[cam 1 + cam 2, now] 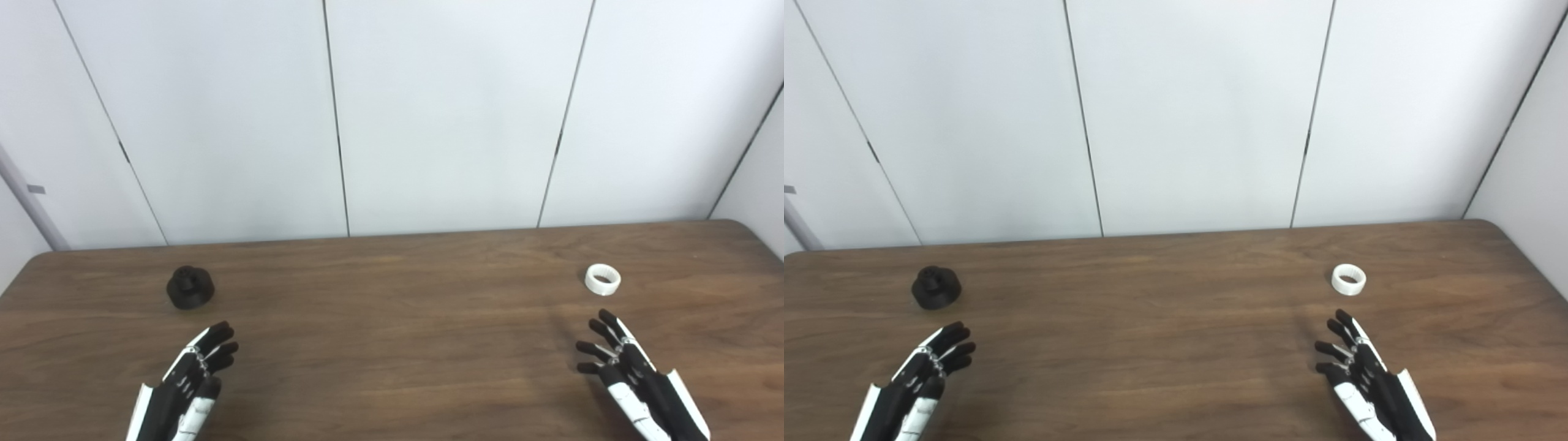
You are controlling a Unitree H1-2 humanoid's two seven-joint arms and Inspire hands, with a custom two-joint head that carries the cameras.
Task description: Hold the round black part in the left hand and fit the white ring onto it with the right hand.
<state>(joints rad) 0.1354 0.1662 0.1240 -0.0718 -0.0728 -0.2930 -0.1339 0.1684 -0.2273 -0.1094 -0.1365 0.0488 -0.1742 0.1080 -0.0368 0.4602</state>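
Nothing of the job is done so far — both pieces lie untouched on the brown wood-grain desk [392, 318], well apart from each other at opposite sides. The round black plastic part [190, 286], a squat disc with a raised hub on top, sits toward the left, a short way in from the far edge. The small white ribbed ring [603, 278] lies flat toward the right side, its hole facing up.

The left hand [193, 373] hovers near the black part, on the near side of it and apart from it, fingers loosely extended and holding nothing. The right hand [618, 361] is likewise empty, its fingers spread, with the fingertips [606, 316] pointing at the ring and stopping just short of it. Whether either palm rests on the desk or hangs slightly above it is hard to say from this angle.

So everything remains — the left hand has to pick up the black part, the right has to take the ring, and the two must then be brought together and fitted.
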